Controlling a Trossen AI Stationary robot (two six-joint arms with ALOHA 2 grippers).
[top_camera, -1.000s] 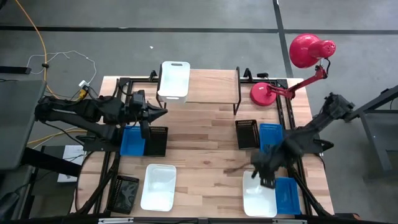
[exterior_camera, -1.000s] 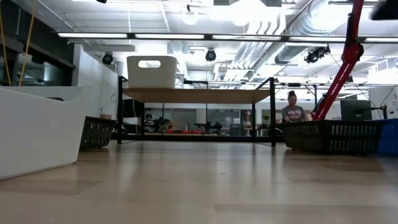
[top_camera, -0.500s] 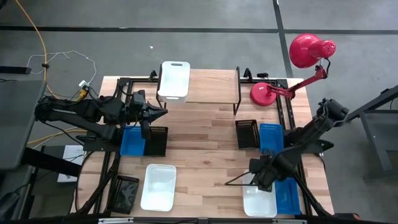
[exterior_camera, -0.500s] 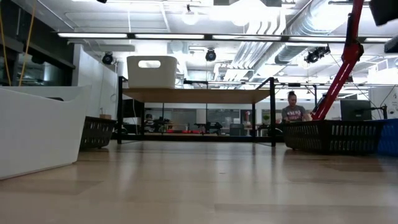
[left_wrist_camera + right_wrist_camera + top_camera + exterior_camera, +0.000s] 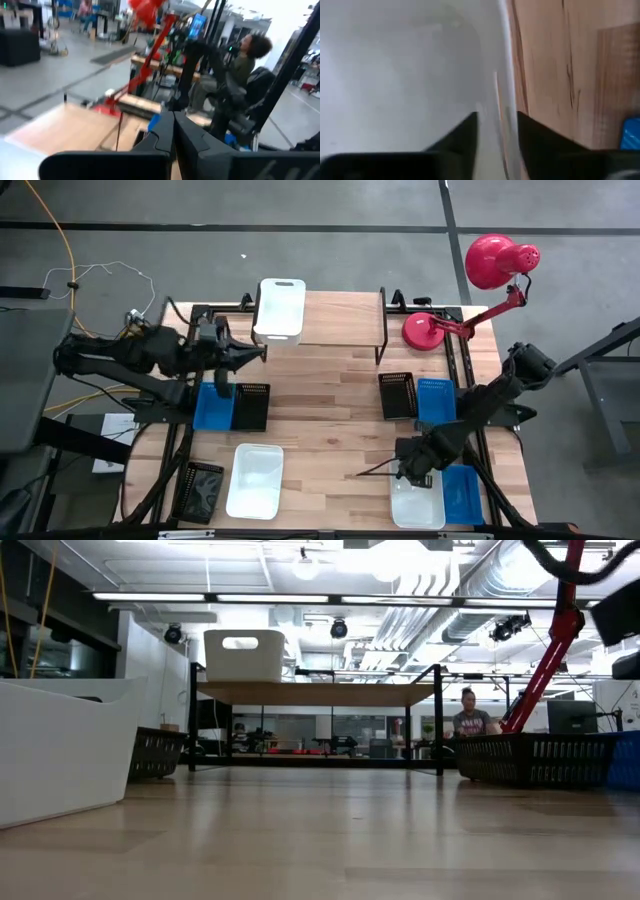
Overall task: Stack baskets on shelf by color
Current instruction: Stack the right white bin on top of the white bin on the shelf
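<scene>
- High view, far left: the left gripper (image 5: 258, 354) hangs over the bench (image 5: 330, 400) with its fingers pressed together and nothing held; the shelf (image 5: 335, 318) lies just ahead of it.
- Just beyond its fingertips a white basket (image 5: 280, 309) sits on the shelf's near end — apart from the gripper, not touching it.
- Under that arm's wrist a blue basket (image 5: 210, 406) and a black mesh basket (image 5: 251, 405) stand side by side on the bench.
- Farther behind the gripper, at the bench's front, lies another white basket (image 5: 254, 480).
- Toward the middle, a second black mesh basket (image 5: 397, 394) and blue basket (image 5: 434, 398) stand together, between the shelf and the right arm.
- Right gripper (image 5: 405, 471): its fingers (image 5: 462, 135) straddle the rim of a third white basket (image 5: 400, 75), one inside and one outside, slightly parted; whether they press the wall I cannot tell.
- Beside that basket, on its outer side, lies a blue basket (image 5: 461, 492).
- A red desk lamp (image 5: 490, 265) stands past the shelf's far end.
</scene>
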